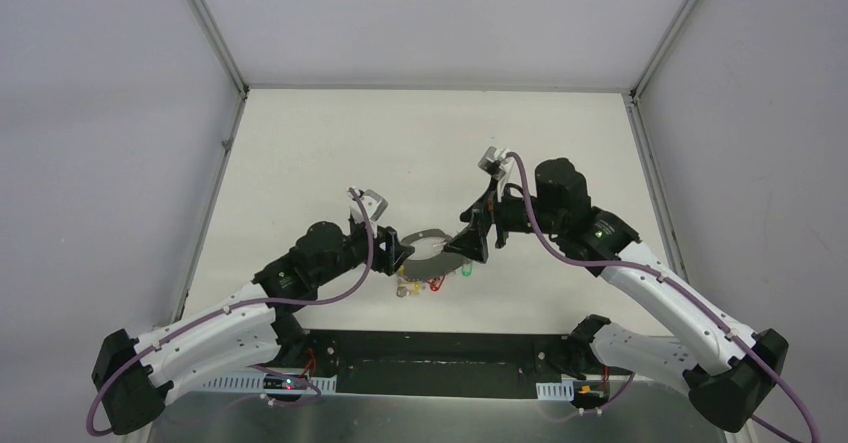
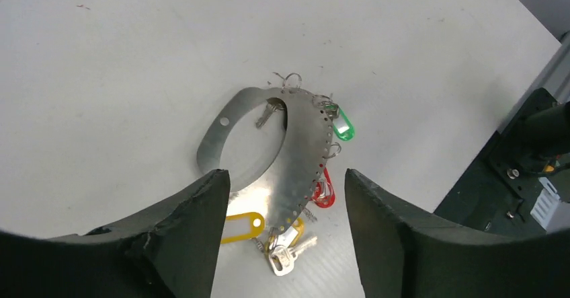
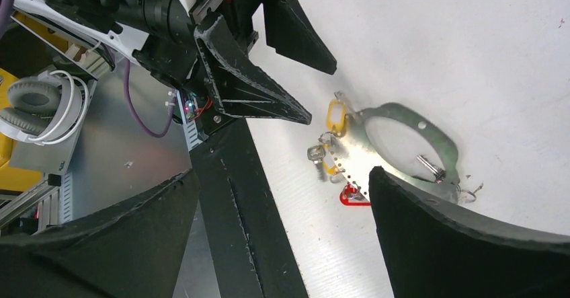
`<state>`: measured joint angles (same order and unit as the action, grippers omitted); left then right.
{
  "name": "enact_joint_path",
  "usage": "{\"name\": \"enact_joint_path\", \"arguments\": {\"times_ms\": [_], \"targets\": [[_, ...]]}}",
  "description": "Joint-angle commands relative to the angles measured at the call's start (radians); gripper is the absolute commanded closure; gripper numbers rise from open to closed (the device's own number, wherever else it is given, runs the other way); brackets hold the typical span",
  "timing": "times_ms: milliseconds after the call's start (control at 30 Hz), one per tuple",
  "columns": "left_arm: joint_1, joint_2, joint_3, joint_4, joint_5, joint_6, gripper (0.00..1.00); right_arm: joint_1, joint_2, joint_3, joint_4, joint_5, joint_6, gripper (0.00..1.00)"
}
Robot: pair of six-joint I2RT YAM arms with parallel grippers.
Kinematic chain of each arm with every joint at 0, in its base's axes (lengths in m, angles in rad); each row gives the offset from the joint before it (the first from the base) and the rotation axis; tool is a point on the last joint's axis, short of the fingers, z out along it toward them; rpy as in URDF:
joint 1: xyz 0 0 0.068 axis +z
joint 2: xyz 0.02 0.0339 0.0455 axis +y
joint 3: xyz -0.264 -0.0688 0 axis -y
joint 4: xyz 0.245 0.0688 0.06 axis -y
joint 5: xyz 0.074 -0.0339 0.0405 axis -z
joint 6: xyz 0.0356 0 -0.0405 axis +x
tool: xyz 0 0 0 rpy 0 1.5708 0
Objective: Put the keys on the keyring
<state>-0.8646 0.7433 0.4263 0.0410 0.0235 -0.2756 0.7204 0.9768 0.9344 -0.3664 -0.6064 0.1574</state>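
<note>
The keyring [image 2: 299, 157], a wide flat grey metal loop with a row of small holes along one edge, lies on the white table [image 2: 134, 56]. Keys hang along that edge by a green tag [image 2: 343, 124], a red tag [image 2: 324, 190] and a yellow tag [image 2: 242, 225]. A silvery key [image 2: 286, 256] lies at its near end and another key [image 2: 267, 115] rests inside the loop. My left gripper [image 2: 286, 177] hovers open over the loop's near end, holding nothing. My right gripper [image 3: 282, 177] is wide open and empty, just right of the keyring [image 3: 396, 136]. From above, both grippers [image 1: 395, 253] [image 1: 470, 243] flank the keyring [image 1: 425, 238].
A black strip [image 3: 249, 204] runs along the table's near edge, with a metal base plate [image 3: 114, 177] beyond it. Grey headphones [image 3: 47, 106] lie off the table on that side. White walls [image 1: 110, 143] enclose the table on the left, right and back.
</note>
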Motion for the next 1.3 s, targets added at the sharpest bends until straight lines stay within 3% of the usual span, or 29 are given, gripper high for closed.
{"name": "enact_joint_path", "arguments": {"times_ms": [0, 267, 500, 633, 800, 933, 1133, 1267], "targets": [[-0.004, -0.070, 0.012, -0.121, -0.095, -0.018, 0.29, -0.019, 0.010, -0.011, 0.094, -0.036, 0.025, 0.01], [-0.002, -0.046, 0.092, -0.243, -0.166, -0.029, 0.01, -0.098, 0.043, -0.042, 0.141, -0.063, 0.061, 0.00], [0.075, -0.030, 0.141, -0.328, -0.191, -0.007, 0.01, -0.271, 0.084, -0.089, 0.147, -0.112, 0.124, 0.00], [0.262, -0.085, 0.111, -0.360, -0.048, -0.036, 0.01, -0.419, 0.097, -0.135, 0.149, -0.108, 0.174, 0.00], [0.463, -0.149, 0.098, -0.413, 0.019, -0.034, 0.01, -0.608, 0.094, -0.188, 0.150, -0.080, 0.188, 0.00], [0.534, -0.151, 0.114, -0.450, -0.007, 0.007, 0.01, -0.693, 0.063, -0.224, 0.147, 0.034, 0.168, 0.00], [0.542, -0.111, 0.160, -0.467, -0.094, 0.124, 0.01, -0.705, -0.004, -0.282, 0.190, 0.333, 0.151, 0.00], [0.542, -0.079, 0.178, -0.463, -0.169, 0.187, 0.01, -0.704, -0.041, -0.338, 0.282, 0.392, 0.101, 0.00]]}}
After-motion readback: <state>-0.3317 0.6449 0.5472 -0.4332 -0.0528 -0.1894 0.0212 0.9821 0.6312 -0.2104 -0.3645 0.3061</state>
